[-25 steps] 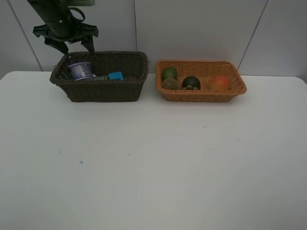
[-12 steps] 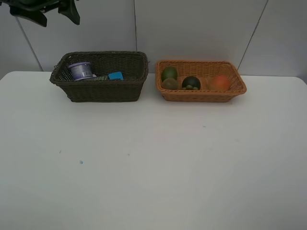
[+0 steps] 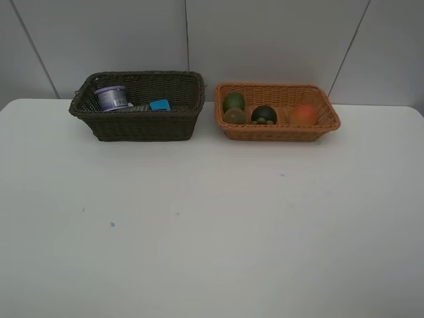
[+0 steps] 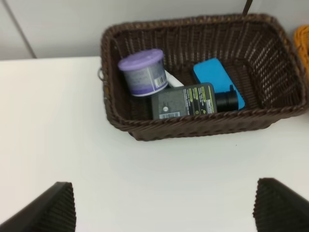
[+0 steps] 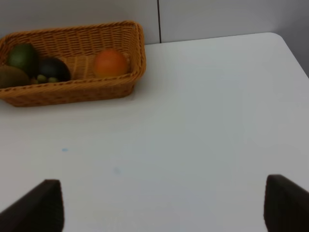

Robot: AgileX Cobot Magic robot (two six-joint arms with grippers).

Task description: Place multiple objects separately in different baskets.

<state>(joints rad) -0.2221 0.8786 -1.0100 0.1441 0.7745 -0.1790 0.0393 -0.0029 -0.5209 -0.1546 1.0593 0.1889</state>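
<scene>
A: Sorting looks finished. Dark brown basket at about 11 o'clock on the table, holding the purple-lidded jar, the dark green pump bottle lying flat, the blue eraser block, and a sliver of white pen between jar and bottle.

B: And the orange-tan basket, just beside it at 1 o'clock: green fruit, brown kiwi, dark mangosteen, orange-red fruit. Nothing loose on the tabletop.

A: Left gripper spread wide, nothing between the pads, hanging back from the brown basket. Right gripper likewise wide and empty, well apart from the fruit.

B: Probably only parking left, then. Best to keep both sets of jaws apart, lift clear before swinging away, and stay off the wicker rims to avoid nudging either basket.
</scene>
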